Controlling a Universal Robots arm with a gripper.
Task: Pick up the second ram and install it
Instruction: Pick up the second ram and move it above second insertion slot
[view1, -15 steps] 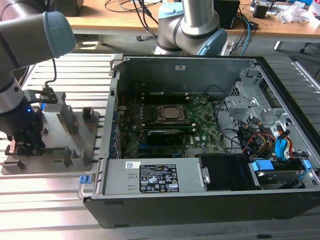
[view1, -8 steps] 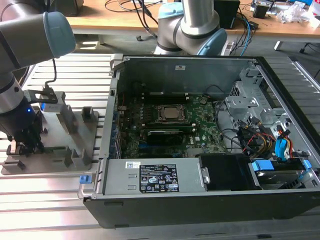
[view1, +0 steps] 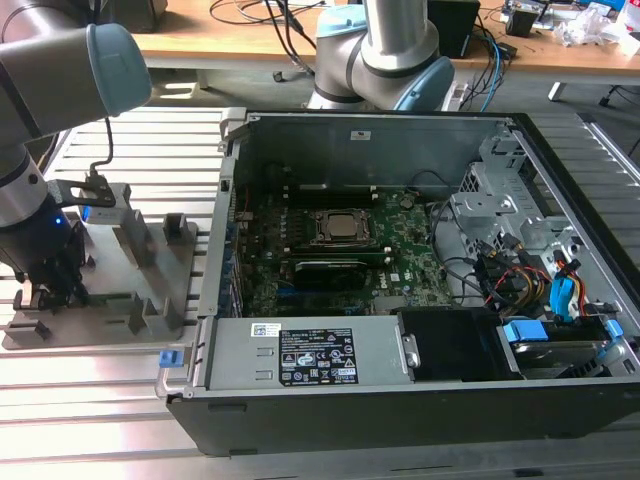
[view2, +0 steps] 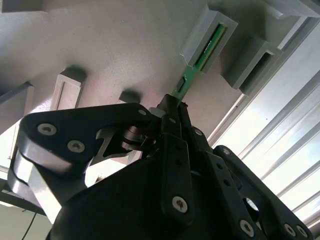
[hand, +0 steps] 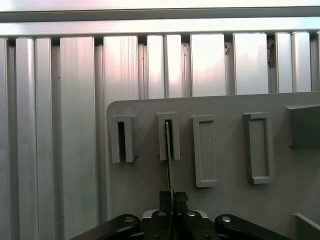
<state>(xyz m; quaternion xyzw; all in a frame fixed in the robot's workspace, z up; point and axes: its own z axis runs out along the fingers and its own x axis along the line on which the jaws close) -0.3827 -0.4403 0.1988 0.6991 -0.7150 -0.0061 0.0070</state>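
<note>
The gripper (hand: 171, 196) has its dark fingers (view2: 171, 150) closed together on the near end of the second ram (hand: 169, 150). The thin green stick stands on edge between them. Its far end sits inside a raised slot block (view2: 197, 35) on the grey holder plate (hand: 230, 210). In both wrist views the stick runs straight from the fingers into that slot. More slot blocks stand in a row on either side of it on the plate.

In the exterior view the gripper (view1: 45, 290) hangs low over the holder plate (view1: 105, 310), which lies on a ribbed aluminium table (view1: 100, 400). To the exterior view's right of the plate stands an open computer case (view1: 400, 430) with a green motherboard (view1: 330, 275) inside. A white and black label (view1: 310, 355) lies on its near metal cover. The label's print cannot be made out.
</note>
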